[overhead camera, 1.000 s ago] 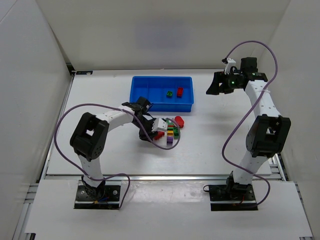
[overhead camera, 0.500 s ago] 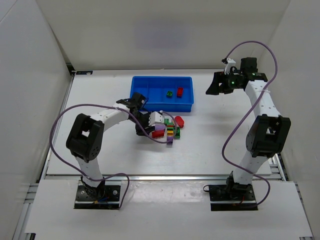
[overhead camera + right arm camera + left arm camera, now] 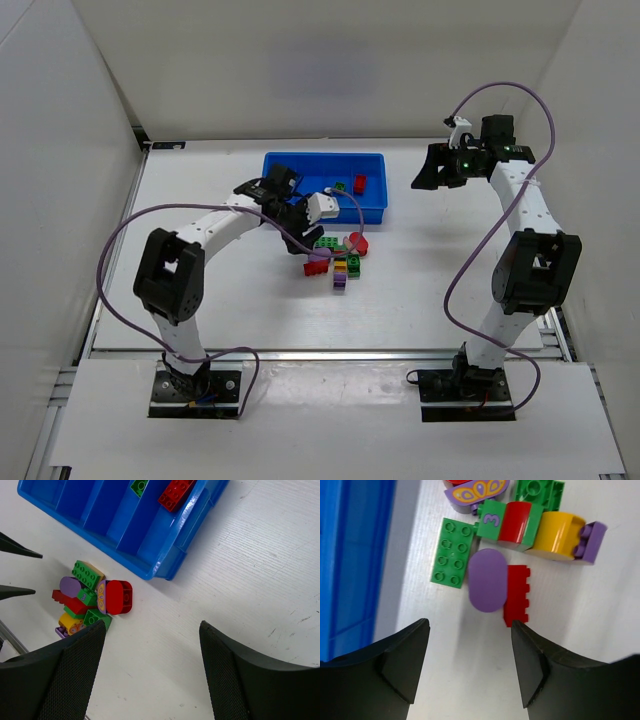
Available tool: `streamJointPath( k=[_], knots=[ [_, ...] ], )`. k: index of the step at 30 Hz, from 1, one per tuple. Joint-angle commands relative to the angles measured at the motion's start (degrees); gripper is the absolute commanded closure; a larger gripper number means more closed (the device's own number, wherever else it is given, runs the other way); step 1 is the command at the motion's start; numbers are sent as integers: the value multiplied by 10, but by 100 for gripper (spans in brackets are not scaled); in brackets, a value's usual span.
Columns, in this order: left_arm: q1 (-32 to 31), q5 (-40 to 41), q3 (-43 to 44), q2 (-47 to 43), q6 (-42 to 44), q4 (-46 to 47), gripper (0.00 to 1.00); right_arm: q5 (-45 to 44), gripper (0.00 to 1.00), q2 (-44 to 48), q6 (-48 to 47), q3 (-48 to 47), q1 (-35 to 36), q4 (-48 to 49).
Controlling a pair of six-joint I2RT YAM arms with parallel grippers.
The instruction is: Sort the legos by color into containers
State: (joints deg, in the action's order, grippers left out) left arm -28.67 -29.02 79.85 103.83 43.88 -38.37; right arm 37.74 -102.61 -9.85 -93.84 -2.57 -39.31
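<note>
Left end effector (image 3: 467, 626) has come up off the pile (image 3: 337, 258) and back toward the tray (image 3: 278, 192). Its fingers have spread and nothing sits between them. No brick came along, so I judge that pick a miss or a drop. The tray count is unchanged: one green brick (image 3: 340, 187) and one red brick (image 3: 359, 182). The pile stays loose on the bench (image 3: 430, 290) just in front of the tray, nudged a bit. Right end effector (image 3: 151, 627) is spread too, empty, parked off the tray's right end, unmoved.

Left wrist view gives what top doesn't: a purple oval brick (image 3: 486, 580) lies flat, touching a red stepped brick (image 3: 516, 596), just ahead of the finger gap. I'd guess a retry is lined up. Right wrist view shows the dividers (image 3: 119, 524): red brick in the end compartment, green brick in the next one.
</note>
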Motion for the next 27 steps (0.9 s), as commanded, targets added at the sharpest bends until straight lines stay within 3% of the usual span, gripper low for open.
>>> streamJointPath(
  k=[1,7,12,27],
  knots=[
    [-10,-7,-6,-24,-69,-6,24,8,21,2,-1,8,-2,-2],
    [-24,-5,-73,-74,-55,-6,24,8,21,5,-3,12,-2,-2],
    [-38,17,-97,-89,-92,-4,36,8,21,8,0,17,-2,2],
    [-71,89,-144,-104,-178,75,40,4,21,8,-2,21,-3,2]
  ],
)
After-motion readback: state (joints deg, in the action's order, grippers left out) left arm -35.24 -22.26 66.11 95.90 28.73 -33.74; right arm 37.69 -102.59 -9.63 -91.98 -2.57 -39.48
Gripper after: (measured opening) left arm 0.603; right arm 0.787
